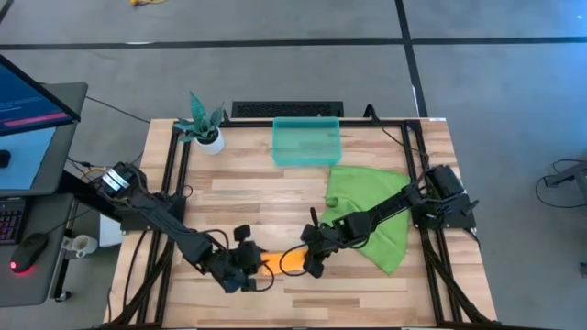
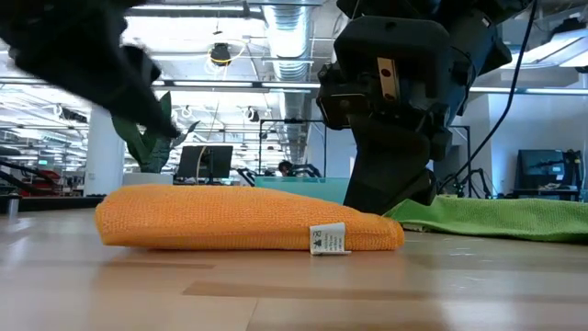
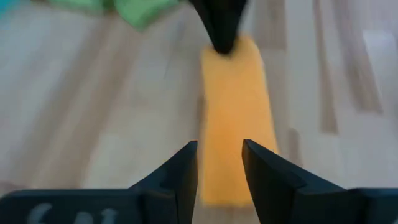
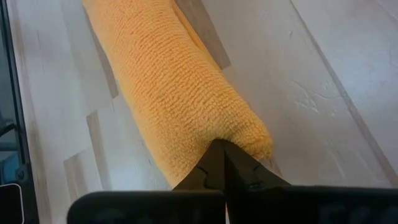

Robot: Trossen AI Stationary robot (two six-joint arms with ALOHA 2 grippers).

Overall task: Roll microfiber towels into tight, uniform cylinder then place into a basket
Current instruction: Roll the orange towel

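Orange terry towel (image 4: 180,87), rolled into a nubbly cylinder, lies on the wooden worktop (image 1: 275,197). Right tool (image 4: 224,163) is clenched on one end; left tool (image 3: 219,171) is released at the other. Green towel (image 1: 371,206) lies crumpled beside the translucent teal basket (image 1: 306,142).

Wooden table (image 1: 238,183) carries orange roll (image 1: 286,261), green cloth (image 1: 371,206), basket (image 1: 306,142), plant (image 1: 204,124)

Orange towel (image 3: 236,118): blurred in left wrist view, near end behind fingers (image 3: 180,177). Green towel (image 3: 140,9): cut off by the edge. Tag (image 2: 328,239): print unreadable.
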